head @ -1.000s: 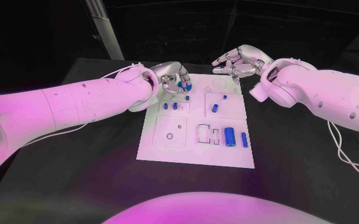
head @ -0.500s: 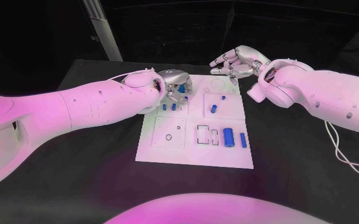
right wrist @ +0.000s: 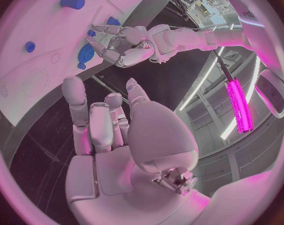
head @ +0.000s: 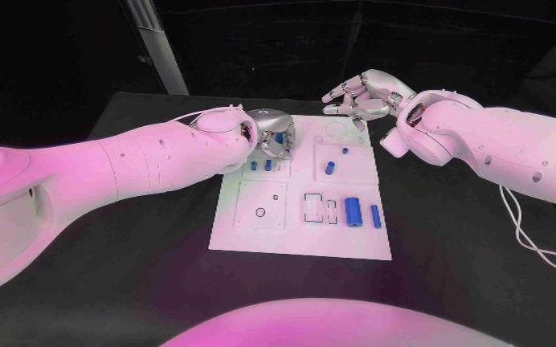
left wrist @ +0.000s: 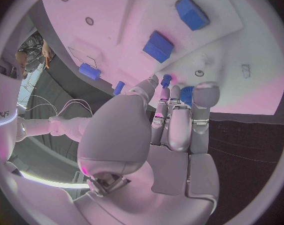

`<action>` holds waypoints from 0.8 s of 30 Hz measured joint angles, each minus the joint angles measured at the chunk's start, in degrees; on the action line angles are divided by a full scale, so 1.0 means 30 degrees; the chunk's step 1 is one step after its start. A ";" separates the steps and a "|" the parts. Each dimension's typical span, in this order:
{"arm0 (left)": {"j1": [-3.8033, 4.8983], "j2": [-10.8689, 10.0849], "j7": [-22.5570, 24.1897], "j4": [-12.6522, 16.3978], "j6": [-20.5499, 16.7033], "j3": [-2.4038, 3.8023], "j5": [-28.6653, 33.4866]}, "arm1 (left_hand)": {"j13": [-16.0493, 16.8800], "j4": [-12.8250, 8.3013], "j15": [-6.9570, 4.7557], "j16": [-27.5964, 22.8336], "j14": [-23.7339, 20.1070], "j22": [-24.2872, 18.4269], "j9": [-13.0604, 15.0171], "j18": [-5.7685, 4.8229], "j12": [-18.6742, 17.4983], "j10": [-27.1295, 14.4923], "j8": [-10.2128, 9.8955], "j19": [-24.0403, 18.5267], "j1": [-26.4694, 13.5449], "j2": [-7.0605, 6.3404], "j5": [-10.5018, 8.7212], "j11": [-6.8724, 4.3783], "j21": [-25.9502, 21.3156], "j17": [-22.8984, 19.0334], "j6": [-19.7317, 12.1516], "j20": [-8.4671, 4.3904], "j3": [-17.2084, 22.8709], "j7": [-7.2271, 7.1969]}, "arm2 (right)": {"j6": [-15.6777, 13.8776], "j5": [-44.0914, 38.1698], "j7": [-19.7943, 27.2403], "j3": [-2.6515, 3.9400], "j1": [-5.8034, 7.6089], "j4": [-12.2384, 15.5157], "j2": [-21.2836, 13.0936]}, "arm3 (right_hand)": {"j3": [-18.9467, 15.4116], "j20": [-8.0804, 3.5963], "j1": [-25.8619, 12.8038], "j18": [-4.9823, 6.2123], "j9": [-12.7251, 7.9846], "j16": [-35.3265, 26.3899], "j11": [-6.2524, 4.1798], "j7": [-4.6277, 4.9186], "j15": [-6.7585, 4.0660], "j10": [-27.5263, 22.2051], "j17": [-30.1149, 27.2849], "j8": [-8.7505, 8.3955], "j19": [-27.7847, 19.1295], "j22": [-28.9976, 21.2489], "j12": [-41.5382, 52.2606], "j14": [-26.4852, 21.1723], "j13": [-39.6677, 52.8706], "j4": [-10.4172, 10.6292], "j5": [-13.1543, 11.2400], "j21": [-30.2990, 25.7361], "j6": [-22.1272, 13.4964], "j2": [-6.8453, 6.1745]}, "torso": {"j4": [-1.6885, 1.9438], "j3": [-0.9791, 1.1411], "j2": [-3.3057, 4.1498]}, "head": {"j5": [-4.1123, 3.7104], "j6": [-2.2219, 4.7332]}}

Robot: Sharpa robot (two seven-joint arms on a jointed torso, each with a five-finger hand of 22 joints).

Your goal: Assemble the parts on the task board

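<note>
The small round blue plastic part sits at the far left of the white task board, at your left hand's fingertips, not yet gripped. Judged light, rigid and slick: hold it by its rim, with little force. Your right hand hovers beyond the board's far edge, fingers loosely curled, holding nothing.

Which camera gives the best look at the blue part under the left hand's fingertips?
The left wrist view: the blue part shows at the left hand fingertips. The head view has it mostly hidden; the right wrist view shows it small.
</note>
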 measured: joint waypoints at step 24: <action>-0.0021 0.0377 -0.0162 -0.0547 0.0271 0.0012 -0.0142 | -0.0562 -0.0203 -0.0001 0.0132 -0.0002 0.0865 -0.0280 -0.0282 -0.0973 0.1122 -0.0485 0.0289 -0.0106 0.0125 0.0000 -0.0105 0.0694 -0.0114 0.0662 -0.0017 0.1377 -0.0052 | 0.0012 -0.0002 0.0007 0.0000 0.0000 -0.0025 0.0104 | 0.0001 0.0000 0.0000 0.0000 0.0002 0.0000 0.0000 0.0000 0.0000 0.0001 0.0053 0.0000 0.0001 0.0003 0.0000 0.0000 0.0003 0.0001 0.0000 0.0000 0.0000 0.0000 | 0.0013 0.0013 -0.0005 | -0.0011 -0.0126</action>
